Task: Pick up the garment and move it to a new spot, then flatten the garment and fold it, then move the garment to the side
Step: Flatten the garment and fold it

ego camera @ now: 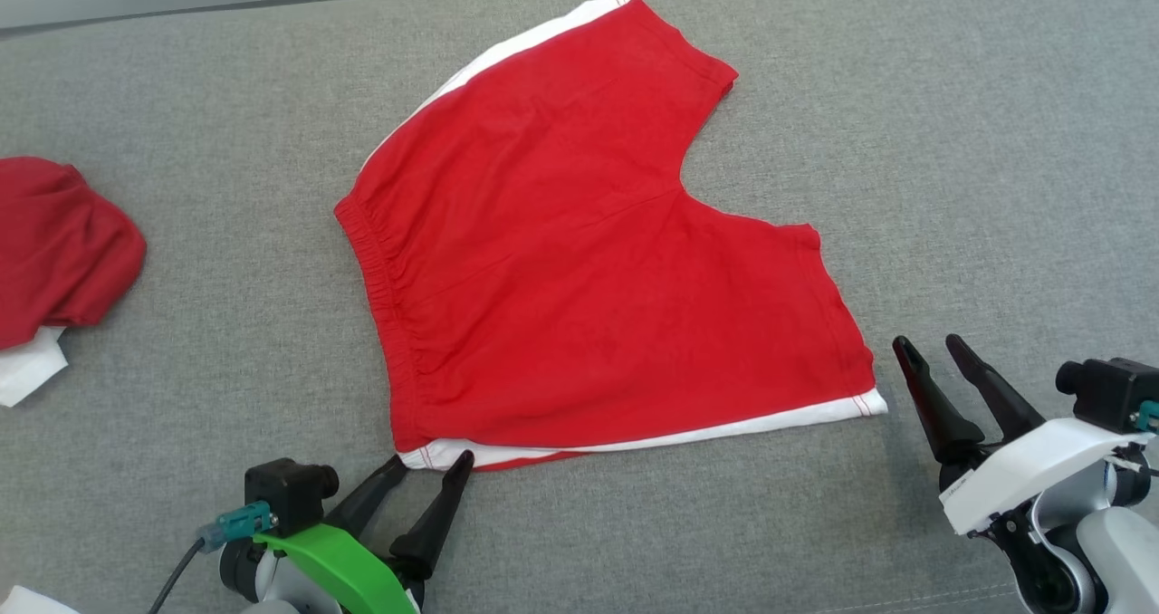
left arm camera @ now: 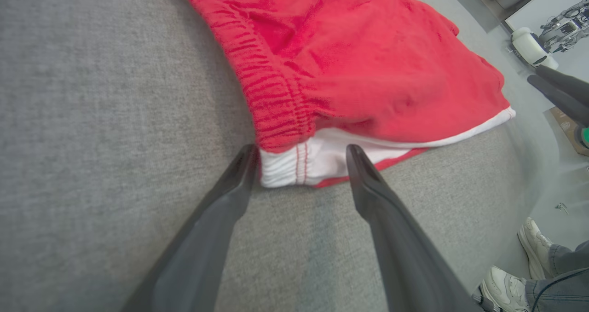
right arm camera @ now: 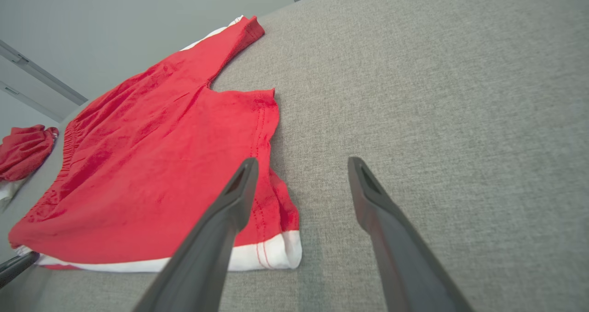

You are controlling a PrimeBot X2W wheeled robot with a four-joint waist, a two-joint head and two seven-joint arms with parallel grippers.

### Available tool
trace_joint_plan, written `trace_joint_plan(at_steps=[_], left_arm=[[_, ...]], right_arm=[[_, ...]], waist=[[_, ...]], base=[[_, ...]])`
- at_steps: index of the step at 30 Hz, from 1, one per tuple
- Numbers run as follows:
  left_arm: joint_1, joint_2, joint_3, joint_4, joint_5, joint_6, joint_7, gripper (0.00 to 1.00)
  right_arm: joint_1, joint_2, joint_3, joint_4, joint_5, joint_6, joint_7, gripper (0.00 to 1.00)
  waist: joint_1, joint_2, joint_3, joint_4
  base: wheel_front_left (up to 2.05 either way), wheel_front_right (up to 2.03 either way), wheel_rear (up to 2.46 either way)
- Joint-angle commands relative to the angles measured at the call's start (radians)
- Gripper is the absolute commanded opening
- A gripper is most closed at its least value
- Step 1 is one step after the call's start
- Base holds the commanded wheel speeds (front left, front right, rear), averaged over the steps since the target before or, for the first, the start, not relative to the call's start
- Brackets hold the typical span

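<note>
Where the garment lies: red cotton shorts with white side stripes (ego camera: 589, 261) are spread flat near the middle of the grey cloth-covered desk (ego camera: 181, 125).
Orientation: the gathered elastic waistband is turned toward the robot's left, and the two legs are pointed to the right and away, with a notch between them.
Near edge: one white stripe is run along the side nearest the robot, from the waistband corner to the leg hem.
Left tool (ego camera: 432, 458): the fingers are held wide apart and nothing is gripped. In the left wrist view the white waistband corner is framed between the two tips. Whether it is touched cannot be told.
Right tool (ego camera: 926, 340): the fingers are likewise spread and empty. It is set just beside the white-trimmed corner of the near leg hem. In the right wrist view one finger is seen across that hem and the other over bare desk.
Other cloth: a bunched dark red garment (ego camera: 63, 243) is seen at the desk's far left, well apart from the shorts.
Person: pale sneakers (left arm camera: 534, 243) are seen beyond the desk's edge in the left wrist view.
</note>
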Motion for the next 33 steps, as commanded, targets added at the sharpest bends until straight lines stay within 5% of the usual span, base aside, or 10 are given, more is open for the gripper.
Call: trace_joint_plan(at_steps=[1, 11, 18, 24, 33], left_arm=[[0.028, 0.006, 0.003, -0.011, -0.001, 0.018, 0.005, 1.00], [0.123, -0.023, 0.133, -0.131, 0.025, 0.127, -0.010, 1.00], [0.117, -0.051, 0.146, -0.132, 0.022, 0.139, -0.004, 1.00], [0.125, -0.014, 0.177, -0.185, 0.081, 0.182, -0.005, 1.00], [0.264, -0.098, 0.382, -0.288, 0.268, 0.193, -0.010, 1.00]], right_arm=[[0.017, -0.008, -0.001, -0.011, 0.000, 0.000, -0.019, 1.00], [0.046, -0.015, -0.001, -0.021, -0.176, 0.000, -0.073, 1.00], [0.016, -0.014, 0.013, 0.015, -0.253, 0.000, -0.049, 1.00], [0.041, -0.018, 0.029, 0.008, -0.301, 0.000, -0.073, 1.00], [0.123, 0.070, -0.083, -0.002, -0.470, 0.000, -0.190, 1.00]], waist=[[0.0001, -0.0001, -0.011, 0.003], [0.0001, -0.0001, -0.003, 0.038], [0.0001, -0.0001, 0.021, 0.060], [0.0001, -0.0001, 0.009, 0.070], [0.0001, -0.0001, -0.062, 0.074]], base=[[0.00, 0.00, 0.00], [0.00, 0.00, 0.00], [0.00, 0.00, 0.00], [0.00, 0.00, 0.00], [0.00, 0.00, 0.00]])
